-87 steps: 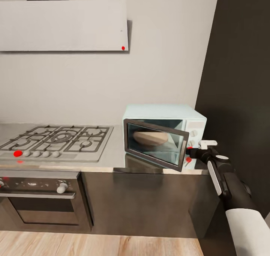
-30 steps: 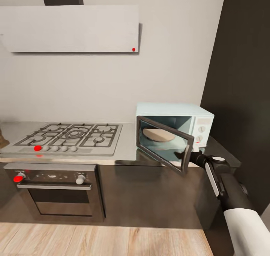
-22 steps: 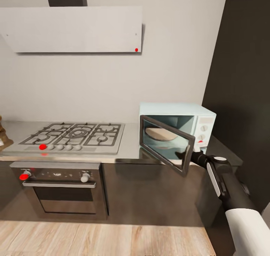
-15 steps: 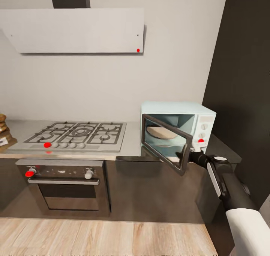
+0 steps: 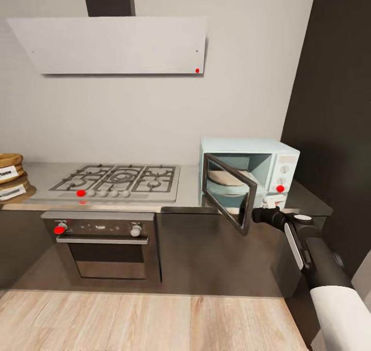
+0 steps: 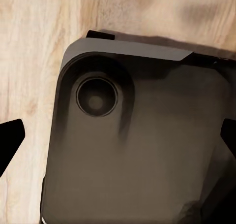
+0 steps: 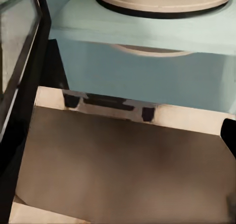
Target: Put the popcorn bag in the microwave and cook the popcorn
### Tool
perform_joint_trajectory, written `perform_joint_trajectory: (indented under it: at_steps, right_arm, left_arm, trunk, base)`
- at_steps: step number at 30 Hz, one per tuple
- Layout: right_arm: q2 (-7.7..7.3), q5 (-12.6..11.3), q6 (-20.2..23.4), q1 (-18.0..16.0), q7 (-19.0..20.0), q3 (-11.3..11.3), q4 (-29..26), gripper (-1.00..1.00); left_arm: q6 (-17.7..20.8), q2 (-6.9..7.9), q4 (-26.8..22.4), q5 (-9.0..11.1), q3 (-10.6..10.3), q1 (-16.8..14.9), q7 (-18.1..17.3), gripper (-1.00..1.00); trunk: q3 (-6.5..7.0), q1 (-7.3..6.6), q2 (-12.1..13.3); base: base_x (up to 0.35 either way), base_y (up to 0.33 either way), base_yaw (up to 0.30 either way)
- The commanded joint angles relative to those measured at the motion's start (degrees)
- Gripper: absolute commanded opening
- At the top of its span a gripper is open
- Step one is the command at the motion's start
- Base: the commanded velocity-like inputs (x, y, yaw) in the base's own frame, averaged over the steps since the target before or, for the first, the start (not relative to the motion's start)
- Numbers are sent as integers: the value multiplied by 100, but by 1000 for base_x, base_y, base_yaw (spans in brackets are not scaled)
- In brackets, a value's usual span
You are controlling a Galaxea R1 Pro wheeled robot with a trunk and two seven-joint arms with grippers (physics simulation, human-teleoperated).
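Observation:
The pale-blue microwave (image 5: 268,158) stands on the grey countertop (image 5: 189,186) at its right end. Its dark glass door (image 5: 229,194) hangs wide open, and a beige turntable plate (image 5: 225,177) lies inside. My right gripper (image 5: 271,203) sits just past the door's free edge, in front of the knob panel. One of its fingertips (image 7: 229,130) shows at the edge of the right wrist view, so it looks open and empty. The tan popcorn bag (image 5: 10,161) with its white label stands at the far left of the countertop. My left gripper (image 6: 118,140) is open over the robot's dark base.
A steel gas hob (image 5: 118,178) lies between the bag and the microwave, with a built-in oven (image 5: 103,248) under it and a grey hood (image 5: 118,45) above. A tall dark cabinet (image 5: 335,109) closes off the right side. Wooden floor (image 5: 129,320) runs along the cabinets.
The camera has backed off and turned left, bringing the popcorn bag into view at the left edge. The microwave door has swung further open, with my right gripper staying beside its free edge.

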Motion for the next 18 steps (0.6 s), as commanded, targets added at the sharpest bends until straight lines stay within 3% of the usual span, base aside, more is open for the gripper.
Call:
perform_joint_trajectory:
  at_steps: [1, 18]
  right_arm:
    - [2, 25, 29, -4, 49, -9, -7, 100]
    - [-6, 11, 22, -4, 31, -17, -7, 100]
  left_arm:
    - [-9, -2, -5, 29, 9, 2, 2, 100]
    - [-9, 7, 3, 29, 4, 1, 2, 100]
  trunk:
    - [-5, -1, -3]
    - [-5, -1, -3]
  base:
    - [-127, 195, 0]
    - [-25, 278, 0]
